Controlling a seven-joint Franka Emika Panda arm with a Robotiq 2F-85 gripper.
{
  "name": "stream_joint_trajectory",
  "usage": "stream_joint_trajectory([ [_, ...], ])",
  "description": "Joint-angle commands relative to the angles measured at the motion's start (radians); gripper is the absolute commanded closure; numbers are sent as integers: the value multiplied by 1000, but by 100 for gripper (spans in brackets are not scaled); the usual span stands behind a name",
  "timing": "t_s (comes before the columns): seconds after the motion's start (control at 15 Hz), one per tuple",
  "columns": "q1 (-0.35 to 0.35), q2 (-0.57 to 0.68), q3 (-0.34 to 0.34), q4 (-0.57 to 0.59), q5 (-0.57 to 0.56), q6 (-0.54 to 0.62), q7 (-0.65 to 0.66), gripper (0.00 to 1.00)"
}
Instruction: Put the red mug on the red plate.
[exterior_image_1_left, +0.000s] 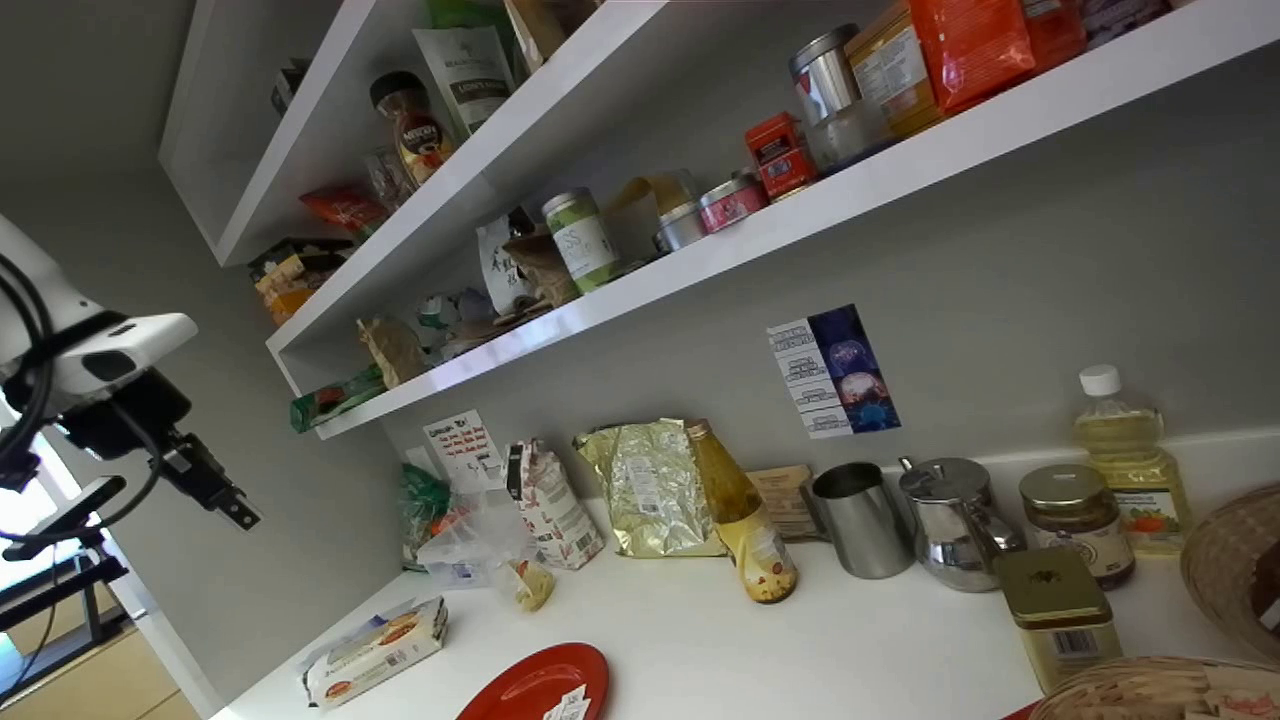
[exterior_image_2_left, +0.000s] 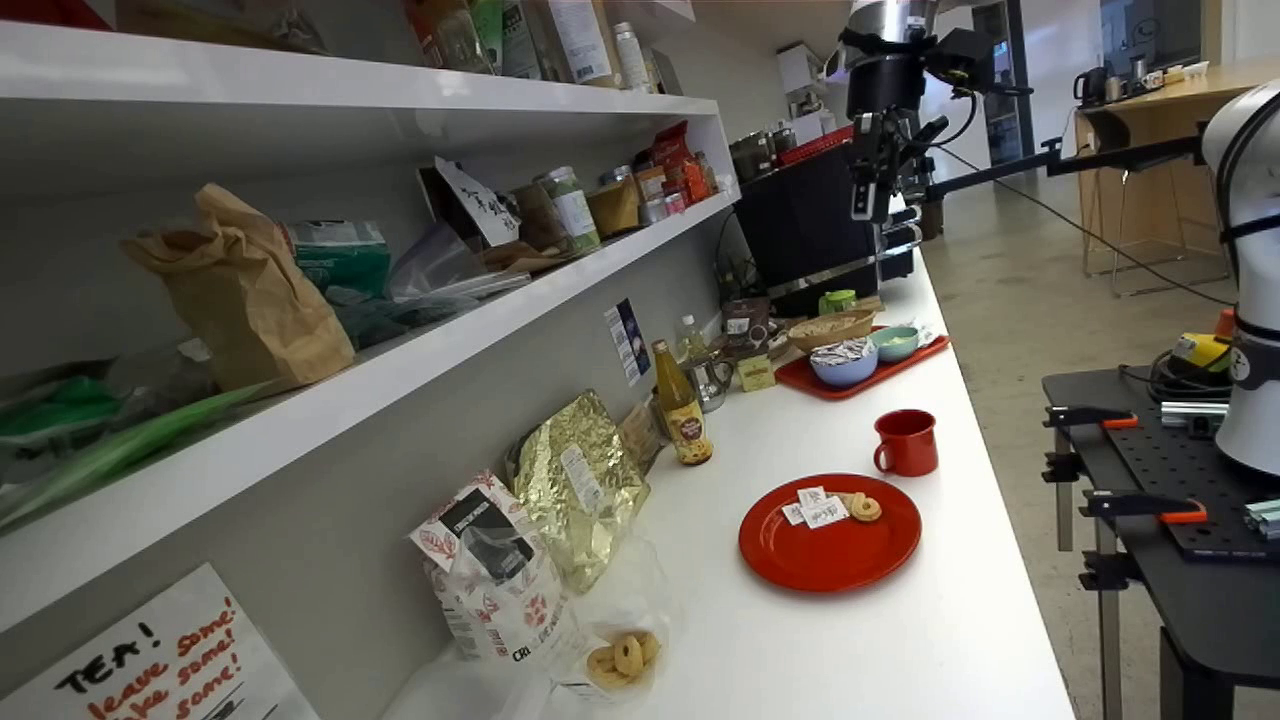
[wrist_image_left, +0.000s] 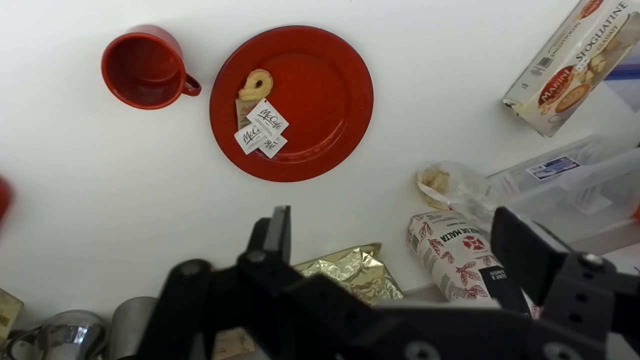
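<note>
Plainly, my gripper (wrist_image_left: 392, 220) is spread wide, its fingers (wrist_image_left: 277, 232) well apart as I look down past them in the wrist view at the white bench (wrist_image_left: 125, 200). Its dark body hides part of a gold bag (wrist_image_left: 350, 275), and a finger covers some of a printed packet (wrist_image_left: 450, 240). Out past the fingertips the red plate (wrist_image_left: 325, 100) lies flat, with a ring-shaped biscuit (wrist_image_left: 260, 91) and overlapping paper sachets (wrist_image_left: 268, 120) on it; in an exterior view, the lower edge crops the plate. The red mug (wrist_image_left: 145, 70) stands upright on the bench just beside the plate, its handle near the rim but apart from it. A steel jug (wrist_image_left: 132, 320) sits partly behind the gripper, and a teapot (wrist_image_left: 70, 330) runs off the lower edge. At the left edge I see a red blur (wrist_image_left: 3, 197) too cut off to identify.
</note>
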Motion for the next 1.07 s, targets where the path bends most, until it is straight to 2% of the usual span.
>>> stream_joint_trajectory([
  [0.0,-6,0,5,2,4,-3,-4,0],
  [0.33,-6,0,5,2,4,-3,-4,0],
  [0.4,-21,3,22,9,-11,3,23,0],
  [0.73,-165,70,25,7,-149,94,102,0],
  [1.0,-275,125,14,-9,-247,117,180,0],
])
